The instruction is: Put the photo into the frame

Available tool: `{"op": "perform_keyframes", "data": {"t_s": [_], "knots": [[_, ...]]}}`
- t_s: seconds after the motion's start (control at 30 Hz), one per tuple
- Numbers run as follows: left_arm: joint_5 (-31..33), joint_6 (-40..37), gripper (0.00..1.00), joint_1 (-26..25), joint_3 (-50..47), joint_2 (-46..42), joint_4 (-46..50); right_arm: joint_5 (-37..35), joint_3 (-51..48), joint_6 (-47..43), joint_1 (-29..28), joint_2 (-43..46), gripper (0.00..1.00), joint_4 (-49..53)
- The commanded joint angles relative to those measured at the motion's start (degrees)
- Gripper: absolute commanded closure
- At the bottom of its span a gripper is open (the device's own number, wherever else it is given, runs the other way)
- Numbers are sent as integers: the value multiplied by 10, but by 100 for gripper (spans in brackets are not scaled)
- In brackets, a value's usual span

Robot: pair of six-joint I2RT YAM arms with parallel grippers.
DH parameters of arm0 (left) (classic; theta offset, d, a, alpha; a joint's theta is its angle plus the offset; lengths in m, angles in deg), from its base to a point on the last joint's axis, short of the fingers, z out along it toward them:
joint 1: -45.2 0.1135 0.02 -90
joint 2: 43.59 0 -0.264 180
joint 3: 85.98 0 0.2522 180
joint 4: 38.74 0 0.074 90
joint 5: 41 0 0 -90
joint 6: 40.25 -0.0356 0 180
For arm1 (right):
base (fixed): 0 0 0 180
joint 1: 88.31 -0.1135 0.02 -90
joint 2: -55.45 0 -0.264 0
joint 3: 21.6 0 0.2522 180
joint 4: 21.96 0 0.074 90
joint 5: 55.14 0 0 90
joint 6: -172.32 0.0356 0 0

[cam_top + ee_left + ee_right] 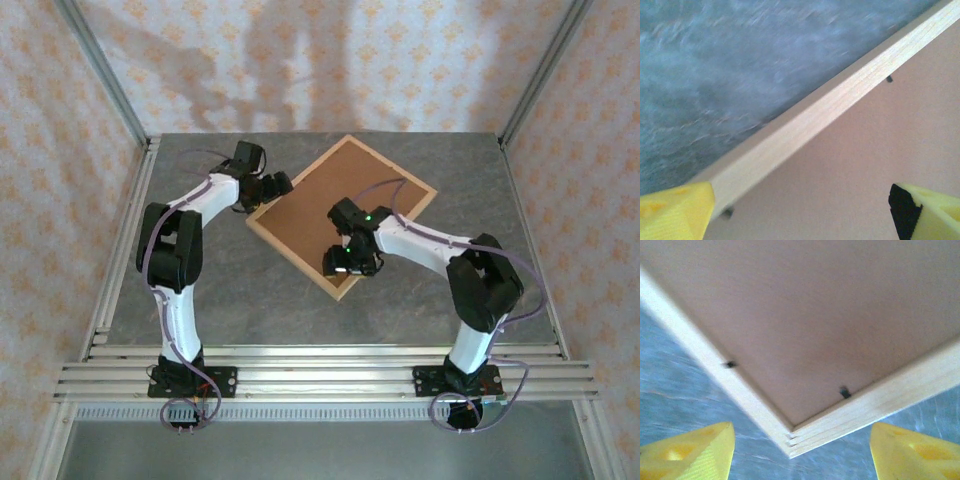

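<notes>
Jaws on the left arm are spread wide and straddle one light wooden rail of the frame (840, 95). One yellow fingertip (675, 210) is on the side of the grey worktop (715, 75), and the other is over the brown backing board (850, 175); neither visibly grips the wood. The right jaws are spread too and hold nothing, and the frame's near corner lies between and just ahead of them. Beneath both sets of jaws the frame lies flat on the worktop, back upward and turned diagonally, with the backing board seated inside it. Small black tabs (844, 392) sit along the inner edge just ahead of the right jaws. The left jaws are at the frame's far-left edge, well apart from the right jaws.
</notes>
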Motion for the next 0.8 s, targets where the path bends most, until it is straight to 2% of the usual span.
{"op": "perform_keyframes", "data": {"t_s": [0.0,0.13,0.2,0.37,0.5,0.63,0.77], "knots": [[-2,-23,6,22,10,-25,28,-13,33,-37,38,12,28,20],[38,-57,4,37,-20,-70,79,-29,66,-70,86,4,27,38],[38,-60,4,37,-52,-104,93,-50,100,-100,113,-12,26,47],[-23,26,4,19,-187,-175,18,-95,218,-172,205,-93,24,56],[-24,96,4,-19,-263,-212,-52,-74,338,-223,278,-181,17,74],[-9,140,4,-41,-295,-227,-86,-74,469,-284,325,-282,11,114],[-7,150,4,-49,-296,-236,-75,-54,627,-315,363,-393,10,175]]}}
